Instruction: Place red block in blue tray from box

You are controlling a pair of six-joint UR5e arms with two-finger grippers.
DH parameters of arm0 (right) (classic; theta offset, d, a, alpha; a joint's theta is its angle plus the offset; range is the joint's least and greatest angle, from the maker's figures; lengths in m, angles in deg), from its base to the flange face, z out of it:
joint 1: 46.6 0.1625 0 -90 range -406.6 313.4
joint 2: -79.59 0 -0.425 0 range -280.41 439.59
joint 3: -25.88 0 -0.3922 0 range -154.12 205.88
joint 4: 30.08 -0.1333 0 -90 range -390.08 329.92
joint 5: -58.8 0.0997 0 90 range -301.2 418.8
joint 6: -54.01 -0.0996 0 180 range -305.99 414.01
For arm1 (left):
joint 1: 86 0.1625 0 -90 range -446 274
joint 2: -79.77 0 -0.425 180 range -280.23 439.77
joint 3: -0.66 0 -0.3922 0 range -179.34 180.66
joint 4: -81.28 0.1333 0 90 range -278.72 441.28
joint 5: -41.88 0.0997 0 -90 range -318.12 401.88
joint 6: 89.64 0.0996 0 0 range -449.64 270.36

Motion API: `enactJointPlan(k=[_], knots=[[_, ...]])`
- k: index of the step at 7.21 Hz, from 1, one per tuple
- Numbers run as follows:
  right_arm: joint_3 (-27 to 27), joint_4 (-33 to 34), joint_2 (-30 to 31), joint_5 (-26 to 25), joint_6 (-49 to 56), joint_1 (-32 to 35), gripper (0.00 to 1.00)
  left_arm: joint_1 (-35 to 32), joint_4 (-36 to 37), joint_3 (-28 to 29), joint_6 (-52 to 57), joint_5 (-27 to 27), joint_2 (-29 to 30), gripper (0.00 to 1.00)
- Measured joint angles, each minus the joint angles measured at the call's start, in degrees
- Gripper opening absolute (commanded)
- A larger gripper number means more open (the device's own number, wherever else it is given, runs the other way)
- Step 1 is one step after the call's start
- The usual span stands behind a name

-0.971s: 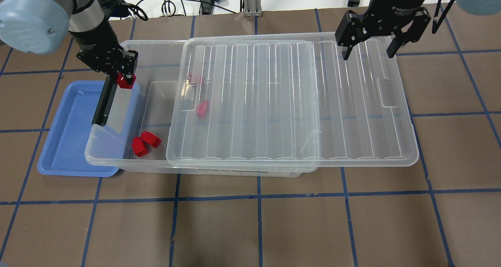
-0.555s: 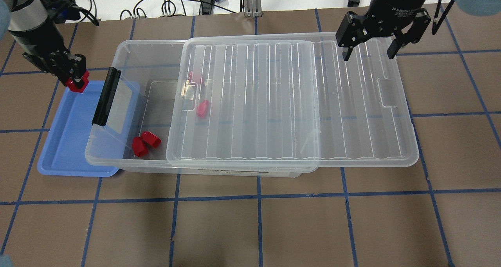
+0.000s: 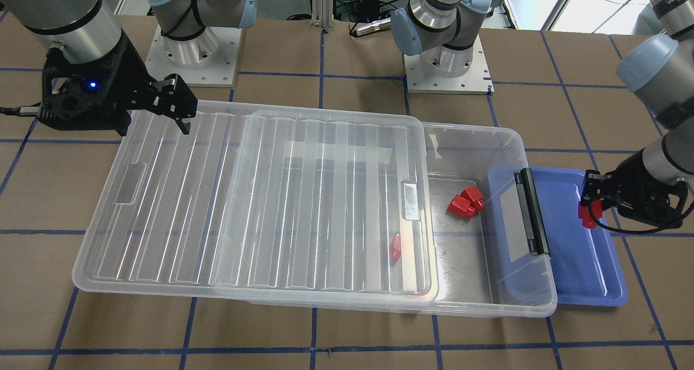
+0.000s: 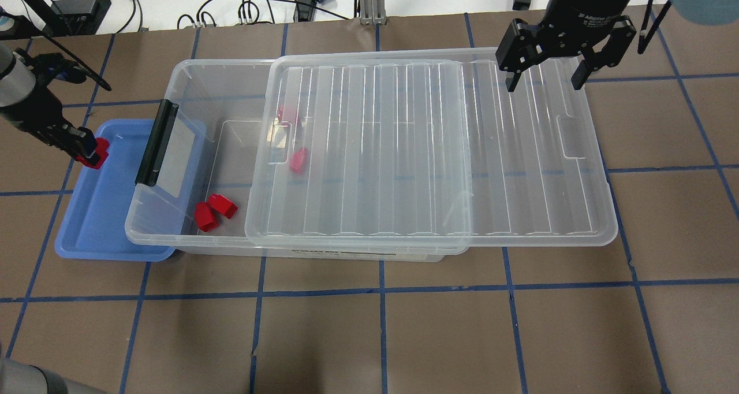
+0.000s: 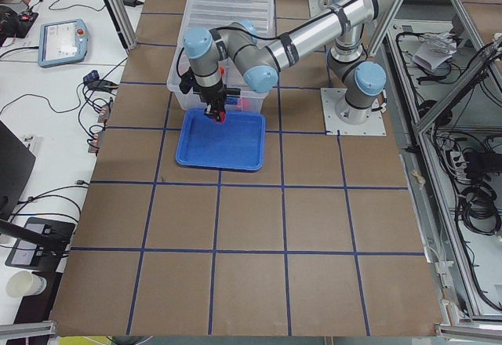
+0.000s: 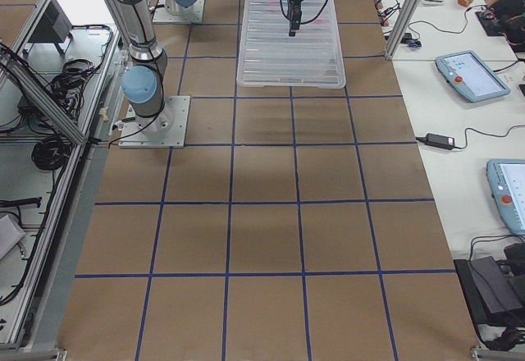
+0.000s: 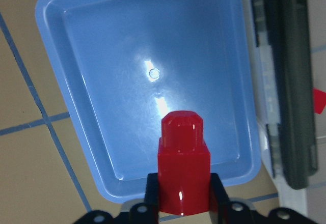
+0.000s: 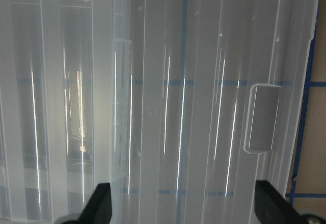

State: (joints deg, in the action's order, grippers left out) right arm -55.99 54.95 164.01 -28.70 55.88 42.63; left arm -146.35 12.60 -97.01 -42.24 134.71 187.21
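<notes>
The left gripper (image 4: 86, 151) is closed on one red block (image 7: 183, 168), with a finger on each flat side. It holds the block over the blue tray (image 7: 102, 56), toward the tray's long side that faces away from the box (image 4: 190, 82). The block's long axis runs in line with the fingers, and the narrow stub end leads toward the tray floor. In the wrist view the block crosses the tray's rim line, with bare blue floor beyond the stub. The stub hangs well clear of the floor. The coming move is judged to be a short lowering followed by a release, with no sideways travel needed. The rim nearest the gripper is close, so a shift toward the tray's centre would add margin. On the tray's opposite long side, the box's end wall and black latch (image 4: 155, 142) overlap the tray and limit room in that direction. Two further red blocks (image 4: 215, 209) lie in the uncovered end of the box, just past that overlap. The ribbed lid (image 4: 427, 145) covers the part of the box farther from the tray. The right gripper (image 4: 543, 84) hovers with jaws spread over the lid's end farthest from the tray, well apart from the work.
</notes>
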Motion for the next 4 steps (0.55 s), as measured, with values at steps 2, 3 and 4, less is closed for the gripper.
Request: enactJointPlan(k=[2,3,4], knots=[[0.0,0.0,0.0,0.0,0.1,0.0,1.0,0.8,12.6,-7.7,0.5,-1.5,2.4,0.79],[0.0,0.0,0.0,0.0,0.1,0.0,1.0,0.9,16.1,-9.7,0.4,-1.6,3.0,0.94],[0.0,0.0,0.0,0.0,0.1,0.0,1.0,0.8,17.3,-10.3,0.1,-1.6,3.0,0.95]])
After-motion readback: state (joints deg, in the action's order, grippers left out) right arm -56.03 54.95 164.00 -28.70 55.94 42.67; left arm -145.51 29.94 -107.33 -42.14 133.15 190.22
